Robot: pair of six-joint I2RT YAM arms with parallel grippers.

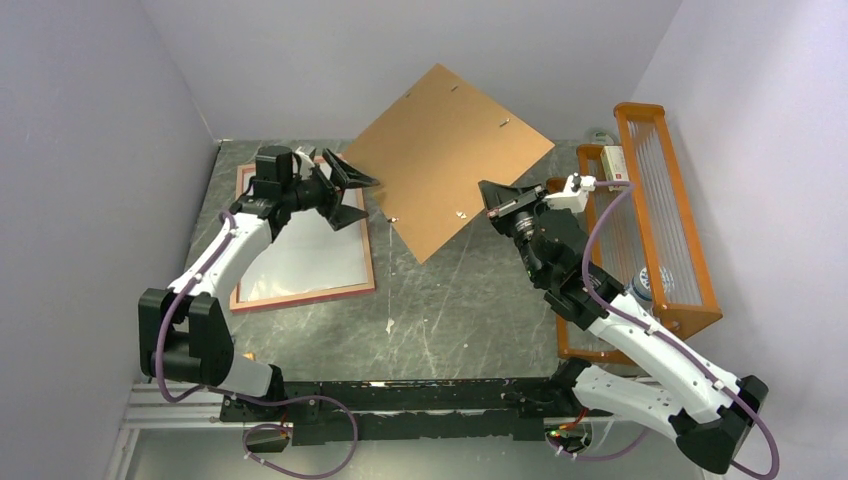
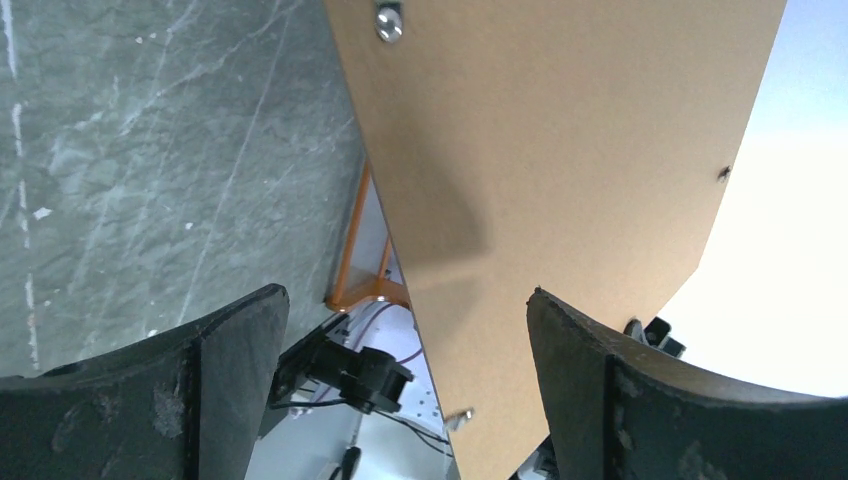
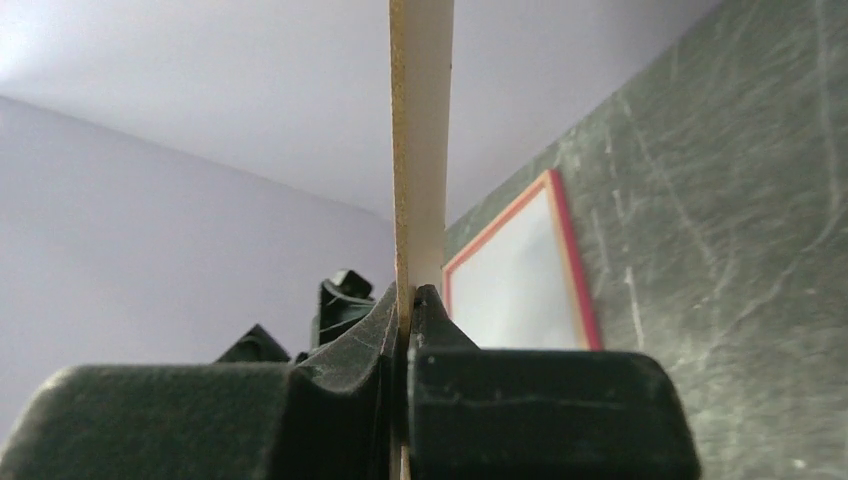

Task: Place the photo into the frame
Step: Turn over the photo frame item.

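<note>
The frame [image 1: 305,296] lies flat on the dark table [image 1: 450,310]. The photo [image 1: 300,255] sits inside it, white back up.

The left arm folds sharply at the elbow just nearer than the frame's near-left corner. Its forearm then runs out over the frame, so the wrist hangs above the frame's far edge. The left gripper [image 1: 360,198] points away from the frame toward the brown backing board [image 1: 445,150]. Its jaws are spread wide and grasp nothing, though the board's nearest corner is just beyond the fingertips [image 2: 200,390].

The right arm rises from well right of the frame, alongside the orange wire rack [image 1: 640,110], and bends back toward the frame. The right gripper [image 1: 490,198] is clenched on the board's edge. In the right wrist view the fingers [image 3: 440,330] pinch the thin board [image 3: 420,150] edge-on. The board hangs tilted in the air to the frame's right, diamond-wise. Its lowest corner is close beside the frame's right rim, and I cannot tell whether that corner touches the table.
</note>
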